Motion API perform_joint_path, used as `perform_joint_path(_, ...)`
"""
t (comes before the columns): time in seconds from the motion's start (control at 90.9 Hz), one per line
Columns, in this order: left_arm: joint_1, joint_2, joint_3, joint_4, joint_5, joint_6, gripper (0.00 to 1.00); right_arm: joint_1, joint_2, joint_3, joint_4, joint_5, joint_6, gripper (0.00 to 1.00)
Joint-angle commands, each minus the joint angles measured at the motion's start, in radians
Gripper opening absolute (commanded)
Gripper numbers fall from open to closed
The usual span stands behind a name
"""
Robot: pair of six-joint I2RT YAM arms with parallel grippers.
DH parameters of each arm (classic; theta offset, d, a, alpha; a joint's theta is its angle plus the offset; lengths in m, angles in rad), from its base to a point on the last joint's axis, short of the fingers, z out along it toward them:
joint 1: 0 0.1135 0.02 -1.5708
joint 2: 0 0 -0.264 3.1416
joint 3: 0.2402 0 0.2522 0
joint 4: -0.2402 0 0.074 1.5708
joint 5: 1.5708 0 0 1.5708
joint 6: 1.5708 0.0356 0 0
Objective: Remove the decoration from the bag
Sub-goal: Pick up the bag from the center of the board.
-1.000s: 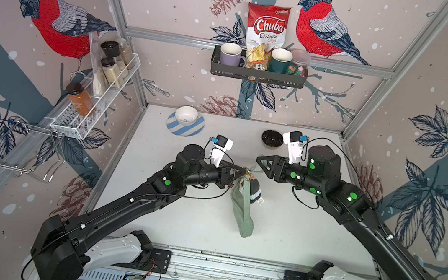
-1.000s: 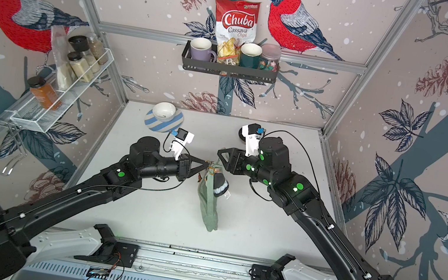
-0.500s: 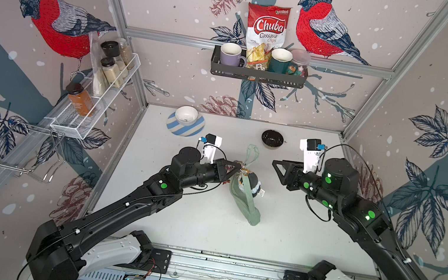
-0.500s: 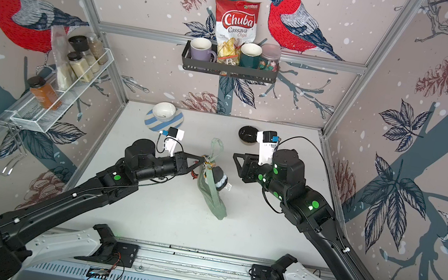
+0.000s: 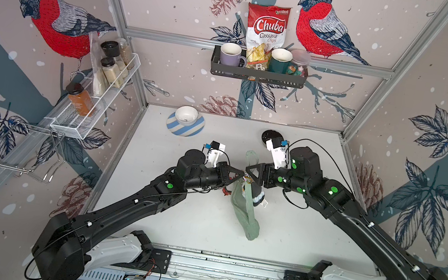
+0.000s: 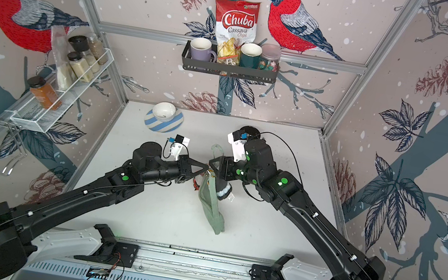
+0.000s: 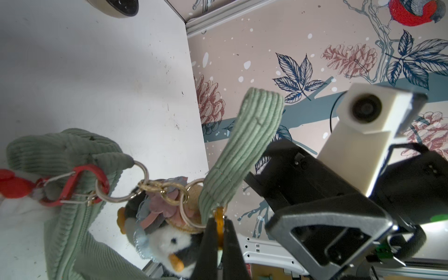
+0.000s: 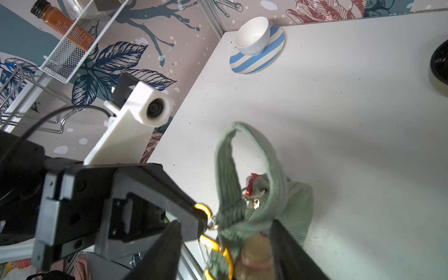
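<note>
2 grippers are seen at the hanging sage-green corduroy bag, its tip clear of the white table: the left gripper is clamped on the yellow carabiner clasp, the right gripper is spread empty around the plush penguin charm, which should be gripped squarely.

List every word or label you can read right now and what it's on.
"Chuba": chips bag on the back shelf, in both top views.
"Cassava Chips": same bag, below the brand.
Small logo at the bag's top and sticker near its bottom: too small to read.
Orange bottle label: blurred.
Nothing else readable.
</note>
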Motion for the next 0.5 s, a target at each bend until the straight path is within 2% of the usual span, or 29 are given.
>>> perform_joint_path(0.0, 0.001, 0.012, 0.0, 0.081, 0.091, 0.038, 0.0, -0.002, 0.024, 0.014, 0.025, -0.039, 0.043, 0.74)
perform_joint_path(0.143, 0.0, 0.044, 0.004, 0.117, 0.18, 0.082, 0.0, -0.006, 0.025, 0.004, 0.059, -0.02, 0.083, 0.69)
perform_joint_path(0.231, 0.0, 0.055, 0.017, 0.089, 0.222, 0.127, 0.0, -0.009, 0.051, 0.013, 0.058, 0.001, 0.091, 0.61)
perform_joint_path(0.352, 0.0, 0.053, 0.032, 0.008, 0.229, 0.216, 0.0, -0.012, 0.036, 0.018, 0.063, 0.011, 0.094, 0.44)
perform_joint_path(0.429, 0.0, 0.056, 0.035, -0.007, 0.245, 0.253, 0.0, -0.013, 0.034, 0.017, 0.076, 0.019, 0.093, 0.22)
perform_joint_path(0.484, 0.0, 0.061, 0.033, -0.016, 0.263, 0.29, 0.0, -0.012, 0.004, 0.02, 0.076, 0.029, 0.089, 0.1)
